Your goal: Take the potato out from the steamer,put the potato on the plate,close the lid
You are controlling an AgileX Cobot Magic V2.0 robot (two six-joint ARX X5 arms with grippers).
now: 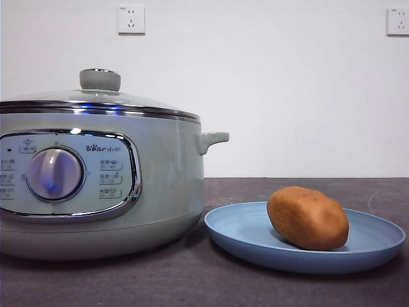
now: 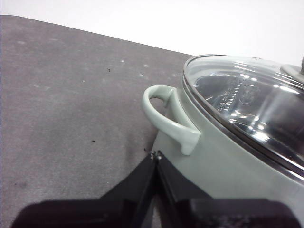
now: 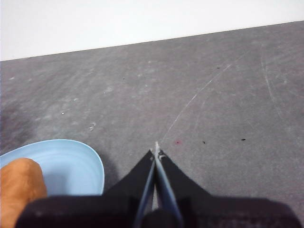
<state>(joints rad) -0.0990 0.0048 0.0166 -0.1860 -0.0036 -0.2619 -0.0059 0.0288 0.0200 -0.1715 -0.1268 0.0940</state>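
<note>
Front view shows the potato lying on the plate, long axis across the picture, and the lid seated on the steamer. Nothing seems left to move. The left gripper, jaws pressed together and empty, sits beside the steamer's handle; the right gripper, likewise closed and empty, rests above the desk near the plate.

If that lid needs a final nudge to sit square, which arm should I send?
Left, probably. Its end effector sits shut right beside the steamer handle, with the lid close by. The right end effector, also shut, is beside the plate holding the potato.
</note>
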